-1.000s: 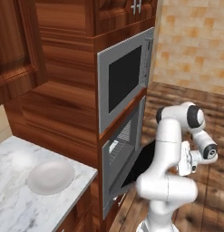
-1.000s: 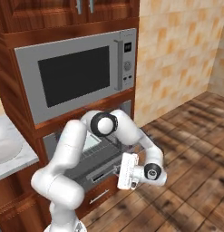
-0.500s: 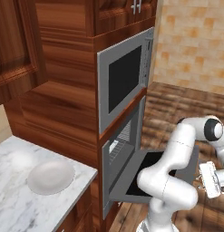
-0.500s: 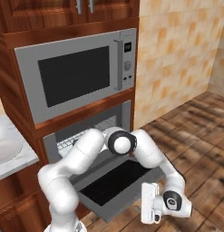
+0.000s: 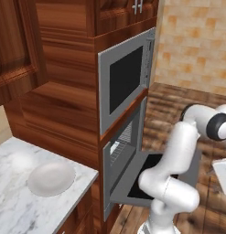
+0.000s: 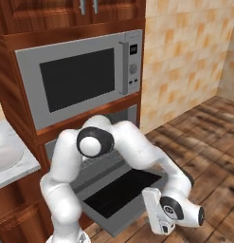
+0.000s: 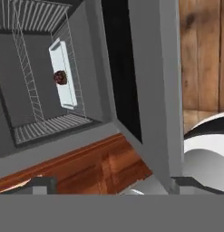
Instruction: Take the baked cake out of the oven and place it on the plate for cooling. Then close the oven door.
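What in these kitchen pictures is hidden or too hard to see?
- Oven door: in the right base view the white arm covers part of its outer edge.
- Baked cake: tiny in the hand view, its surface unreadable.
- Plate: cut off by the left edge of the right base view.
- Pincer: its fingertips barely rise at the hand view's bottom.

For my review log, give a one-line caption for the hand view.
Looking into the open oven: the baked cake sits on a pale tray on a wire rack, oven door dropped open.
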